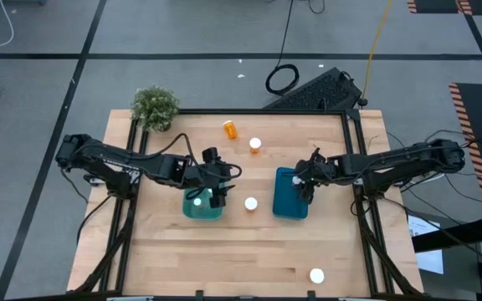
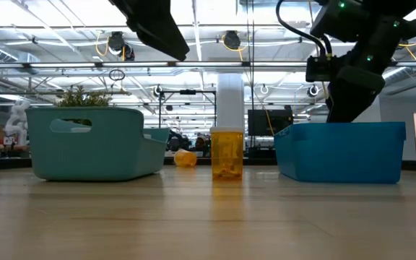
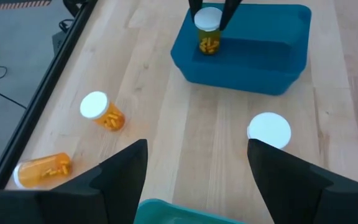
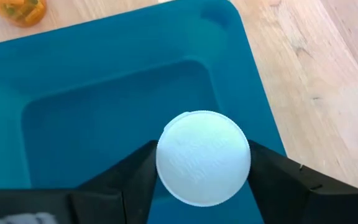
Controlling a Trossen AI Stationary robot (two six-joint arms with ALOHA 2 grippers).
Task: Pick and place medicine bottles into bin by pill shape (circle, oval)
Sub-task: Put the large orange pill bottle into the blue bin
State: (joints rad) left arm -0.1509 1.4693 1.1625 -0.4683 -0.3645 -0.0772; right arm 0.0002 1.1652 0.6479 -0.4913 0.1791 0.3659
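Holding a white-capped medicine bottle (image 4: 203, 157) between its fingers, the right tool (image 1: 306, 186) hangs over the dark blue bin (image 1: 290, 205) near the tabletop's middle; releasing it comes next. The left tool (image 1: 217, 194) gapes wide, empty, above the teal bin (image 1: 192, 209).

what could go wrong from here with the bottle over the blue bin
The right gripper holds a bottle above the blue bin; dropped from that height, it may bounce or tip. The left gripper, open over the teal bin, could knock the upright bottle nearby when it next reaches.
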